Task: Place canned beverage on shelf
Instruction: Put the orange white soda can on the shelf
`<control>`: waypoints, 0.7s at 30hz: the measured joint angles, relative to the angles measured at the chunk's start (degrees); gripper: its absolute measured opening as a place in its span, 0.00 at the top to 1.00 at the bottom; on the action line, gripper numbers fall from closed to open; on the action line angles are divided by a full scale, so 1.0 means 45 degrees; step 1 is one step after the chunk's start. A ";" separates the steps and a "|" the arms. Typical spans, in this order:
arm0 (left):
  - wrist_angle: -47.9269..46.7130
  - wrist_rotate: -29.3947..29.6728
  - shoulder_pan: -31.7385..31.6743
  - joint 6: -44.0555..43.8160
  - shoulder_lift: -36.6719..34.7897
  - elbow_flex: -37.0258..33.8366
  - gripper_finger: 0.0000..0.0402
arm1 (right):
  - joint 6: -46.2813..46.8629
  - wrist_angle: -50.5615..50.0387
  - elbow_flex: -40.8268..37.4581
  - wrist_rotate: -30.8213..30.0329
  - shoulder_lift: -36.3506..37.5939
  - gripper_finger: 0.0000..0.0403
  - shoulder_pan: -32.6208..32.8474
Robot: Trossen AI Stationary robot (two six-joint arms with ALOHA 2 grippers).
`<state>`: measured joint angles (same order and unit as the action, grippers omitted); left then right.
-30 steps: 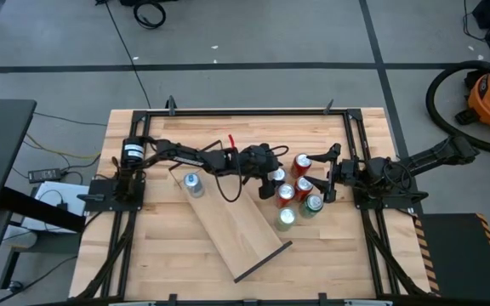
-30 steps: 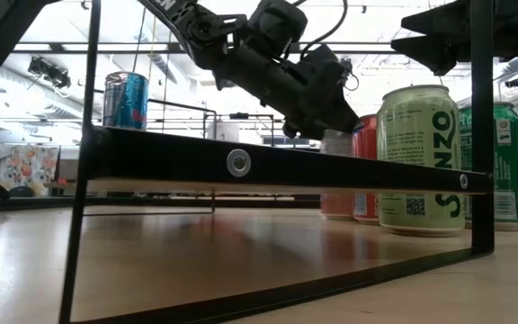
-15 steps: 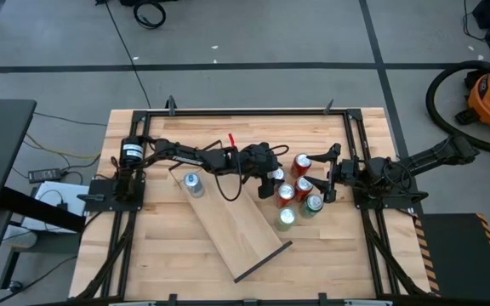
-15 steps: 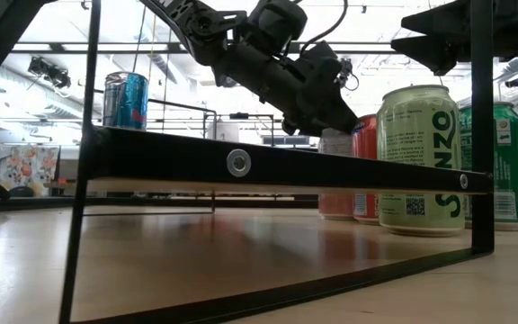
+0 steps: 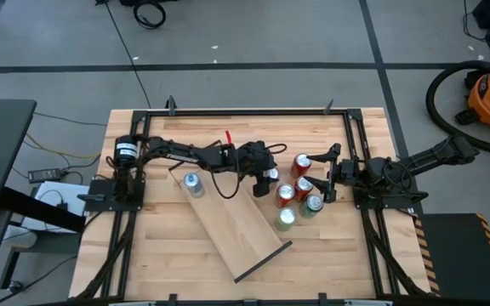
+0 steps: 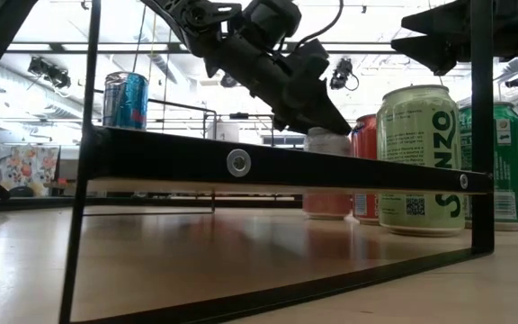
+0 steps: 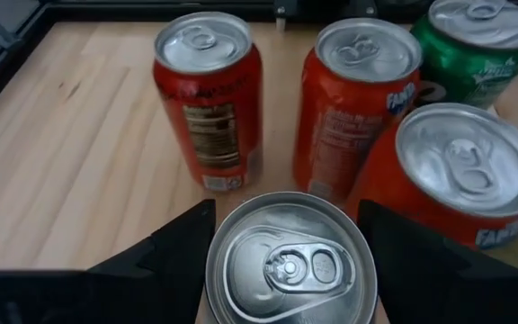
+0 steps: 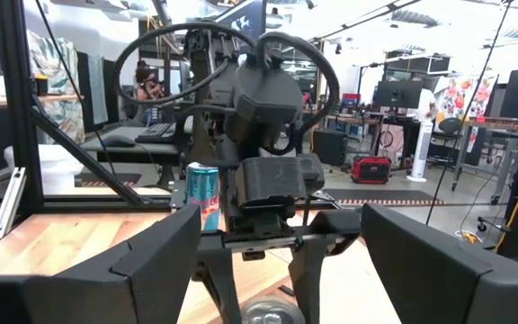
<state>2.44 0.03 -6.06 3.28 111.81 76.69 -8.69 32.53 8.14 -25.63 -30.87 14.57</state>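
**Inspector:** Left gripper (image 7: 281,236), status?

**Operator:** Fingers apart, straddling my silver-topped can (image 7: 284,263) beside the red cans (image 7: 209,94), near the shelf (image 5: 228,225). Not visibly clamped.

**Inspector:** Handling?

**Operator:** Likely rigid, smooth-walled, possibly slippery, dents under force. I'd grip mid-body.

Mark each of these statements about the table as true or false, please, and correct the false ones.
1. A blue can stands on the shelf. True.
2. The left gripper has its jaws on either side of a silver-topped can. True.
3. The right gripper holds a green can. False: its jaws are open and hold nothing; it waits beside the cluster of cans.
4. All the cans off the shelf are red. False: two green cans stand among the red ones.
5. The shelf lies square to the table edges. False: it lies diagonally across the tabletop.
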 joint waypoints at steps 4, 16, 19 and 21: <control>-0.0125 0.0043 -0.0137 0.0014 -0.0090 0.0000 0.36 | -0.0005 0.0000 0.0000 -0.0006 -0.0034 0.21 0.0000; -0.0708 0.0063 -0.0278 0.0129 -0.0963 -0.0006 0.36 | -0.0005 0.0029 0.0000 -0.0039 -0.0053 0.21 0.0000; -0.1091 0.0056 -0.0278 -0.0038 -0.1200 -0.0005 0.36 | -0.0005 0.0062 0.0000 -0.0044 -0.0055 0.21 0.0000; -0.1196 0.0044 -0.0276 -0.0165 -0.1392 -0.0005 0.36 | -0.0005 0.0087 0.0000 -0.0042 -0.0056 0.21 0.0000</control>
<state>-2.94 0.23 -7.30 2.54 105.54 76.66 -8.71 32.93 8.14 -25.82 -31.13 14.57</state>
